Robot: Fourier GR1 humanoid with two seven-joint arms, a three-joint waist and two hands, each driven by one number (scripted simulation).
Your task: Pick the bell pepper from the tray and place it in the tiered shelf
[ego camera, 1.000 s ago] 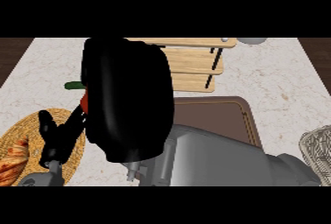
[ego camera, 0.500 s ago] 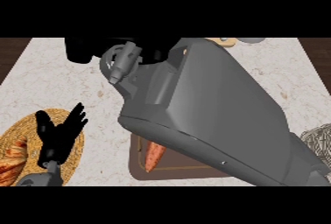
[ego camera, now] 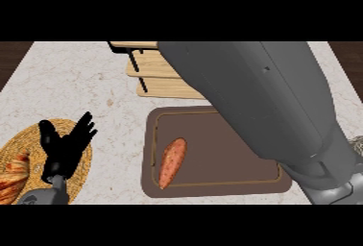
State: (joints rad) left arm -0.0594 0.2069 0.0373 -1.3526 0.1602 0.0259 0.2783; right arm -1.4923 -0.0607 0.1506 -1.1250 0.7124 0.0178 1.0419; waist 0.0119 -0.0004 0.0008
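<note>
The left robot hand [ego camera: 67, 149] is seen open at lower left, fingers up, over a round woven mat [ego camera: 85, 166]. The right robot hand is hidden beyond its grey forearm [ego camera: 262, 96], which crosses the brown rectangular tray [ego camera: 212, 185] toward the wooden tiered shelf [ego camera: 152, 72]. An orange sweet potato [ego camera: 172, 162] lies on the tray. The bell pepper cannot be seen; no writing is readable on the speckled desk [ego camera: 78, 81].

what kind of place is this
Most likely a kitchen counter: a pale, marble-look countertop holds a brown tray with an orange sweet potato on it, a wooden tiered shelf at the back, and a woven mat with what looks like a croissant.
</note>
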